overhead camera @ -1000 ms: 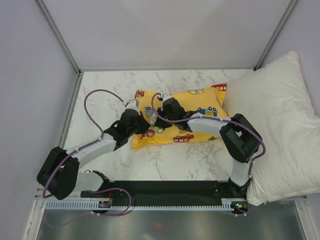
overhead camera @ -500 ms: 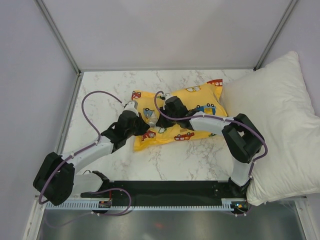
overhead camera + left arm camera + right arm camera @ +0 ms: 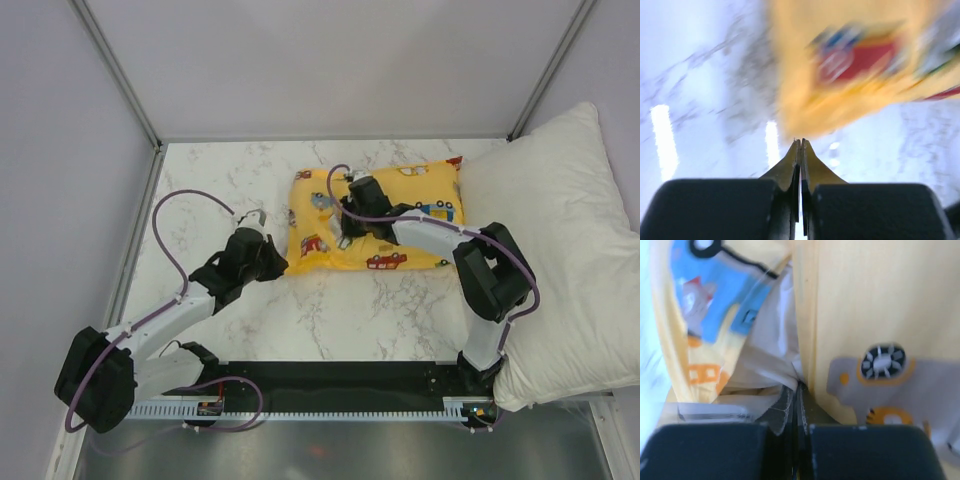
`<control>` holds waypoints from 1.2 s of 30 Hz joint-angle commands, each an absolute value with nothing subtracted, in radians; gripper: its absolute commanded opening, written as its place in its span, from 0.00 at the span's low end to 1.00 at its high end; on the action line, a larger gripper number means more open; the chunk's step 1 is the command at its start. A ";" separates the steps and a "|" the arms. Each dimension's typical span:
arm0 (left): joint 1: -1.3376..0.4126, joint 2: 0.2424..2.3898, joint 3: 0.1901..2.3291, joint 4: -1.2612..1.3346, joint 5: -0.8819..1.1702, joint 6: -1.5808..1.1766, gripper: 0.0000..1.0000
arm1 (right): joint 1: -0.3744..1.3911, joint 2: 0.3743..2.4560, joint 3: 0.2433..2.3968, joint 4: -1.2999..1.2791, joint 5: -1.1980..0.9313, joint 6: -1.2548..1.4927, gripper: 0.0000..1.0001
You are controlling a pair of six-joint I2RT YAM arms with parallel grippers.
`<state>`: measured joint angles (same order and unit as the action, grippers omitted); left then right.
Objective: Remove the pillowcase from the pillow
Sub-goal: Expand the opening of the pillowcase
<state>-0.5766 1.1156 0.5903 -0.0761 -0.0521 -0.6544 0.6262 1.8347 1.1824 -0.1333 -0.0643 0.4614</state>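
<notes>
Right hand (image 3: 799, 390) clamped tight on pillowcase (image 3: 865, 300); left hand (image 3: 800, 146) closed, empty, just beside.

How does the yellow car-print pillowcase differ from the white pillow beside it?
The pillowcase is yellow with printed vehicles; the white pillow is plain. The pillowcase is far smaller than the white pillow. The pillowcase lies on the table; the white pillow sits along its right side. Both look soft.

pillowcase (image 3: 312, 222): yellow with cars, lay flat against the big white pillow's (image 3: 560, 250) left side | pillow (image 3: 771, 347): cream, outside the pillowcase, sat along its right side
</notes>
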 commanded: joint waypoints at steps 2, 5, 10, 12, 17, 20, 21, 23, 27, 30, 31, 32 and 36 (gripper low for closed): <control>-0.538 1.065 0.528 -0.364 -0.132 -0.614 0.02 | 0.341 1.885 1.235 -0.285 0.477 0.310 0.00; -0.538 1.057 0.519 -0.368 -0.138 -0.618 0.02 | 0.295 1.885 1.261 -0.296 0.439 0.301 0.00; -0.577 1.114 0.628 -0.331 -0.126 -0.624 0.02 | 0.331 1.870 1.259 -0.298 0.423 0.261 0.00; -0.632 1.160 0.688 -0.289 -0.158 -0.609 0.02 | 0.350 1.861 1.235 -0.273 0.394 0.264 0.00; -0.699 1.249 0.850 -0.138 -0.120 -0.600 0.02 | 0.419 1.780 1.099 -0.181 0.295 0.334 0.00; -0.719 1.304 0.887 -0.026 -0.121 -0.627 0.25 | 0.457 1.738 1.043 -0.140 0.273 0.377 0.00; -0.719 1.348 0.900 -0.014 -0.127 -0.633 0.38 | 0.477 1.723 1.034 -0.124 0.272 0.386 0.00; -0.719 1.406 0.955 -0.008 -0.117 -0.638 0.46 | 0.492 1.709 1.012 -0.115 0.267 0.405 0.00; -0.764 1.520 1.014 0.026 -0.098 -0.670 0.53 | 0.529 1.687 0.996 -0.106 0.276 0.420 0.00; -0.785 1.595 1.055 0.023 -0.114 -0.695 0.57 | 0.551 1.683 0.988 -0.103 0.281 0.425 0.00; -0.785 1.624 1.058 0.023 -0.109 -0.702 0.58 | 0.555 1.678 0.985 -0.101 0.284 0.425 0.00; -0.787 1.635 1.060 0.026 -0.110 -0.715 0.59 | 0.558 1.677 0.983 -0.101 0.284 0.425 0.00; -0.792 1.675 1.066 0.077 -0.115 -0.726 0.63 | 0.578 1.666 0.968 -0.094 0.285 0.422 0.00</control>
